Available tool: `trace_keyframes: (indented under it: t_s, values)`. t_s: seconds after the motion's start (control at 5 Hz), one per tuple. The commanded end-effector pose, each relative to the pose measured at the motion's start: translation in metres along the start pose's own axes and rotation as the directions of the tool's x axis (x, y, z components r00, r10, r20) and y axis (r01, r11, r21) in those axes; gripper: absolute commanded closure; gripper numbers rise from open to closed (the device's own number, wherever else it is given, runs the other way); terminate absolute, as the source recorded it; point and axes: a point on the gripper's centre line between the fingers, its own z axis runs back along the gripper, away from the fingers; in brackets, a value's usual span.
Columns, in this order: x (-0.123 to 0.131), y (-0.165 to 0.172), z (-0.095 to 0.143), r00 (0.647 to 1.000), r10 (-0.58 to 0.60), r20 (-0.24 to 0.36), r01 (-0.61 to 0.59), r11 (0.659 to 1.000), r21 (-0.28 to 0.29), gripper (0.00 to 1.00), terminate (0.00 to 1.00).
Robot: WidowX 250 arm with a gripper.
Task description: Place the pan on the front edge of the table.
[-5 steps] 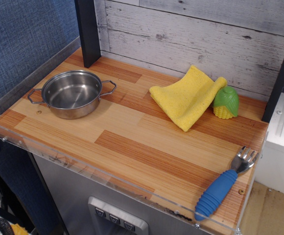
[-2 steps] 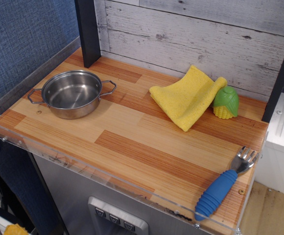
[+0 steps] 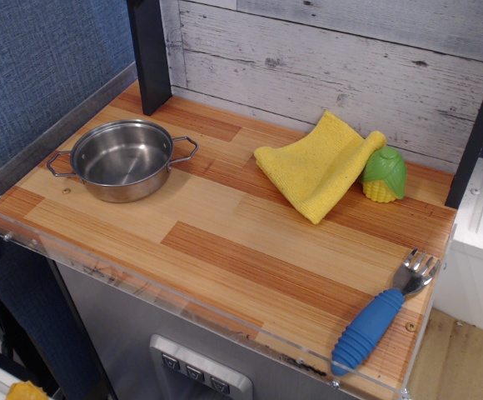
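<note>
Steel pan (image 3: 122, 159) sits untouched at the table's (image 3: 225, 242) left; gripper out of view, its state unknown. Next: reach and grasp.

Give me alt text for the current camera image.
A small steel pan sits empty at the left of a striped wooden table. A yellow cloth and toy corn lie at the back right, a blue-handled fork at the front right corner.
</note>
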Motion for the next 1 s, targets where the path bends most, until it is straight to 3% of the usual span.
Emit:
trace_keyframes:
  t_s: [0.0,0.4,0.6,0.8]
  values:
    - [-0.009,0.006,-0.017,0.989,-0.143,-0.047,0.143,0.99,0.007,0.0,0.0]
    - [-0.039,0.018,-0.05,0.952,-0.273,-0.136,0.277,0.961,0.012,0.0,0.0]
    - [-0.053,0.017,-0.069,0.942,-0.301,-0.148,0.301,0.953,-0.028,0.0,0.0]
    - [-0.059,0.019,-0.084,0.93,-0.32,-0.182,0.32,0.947,-0.031,0.0,0.0]
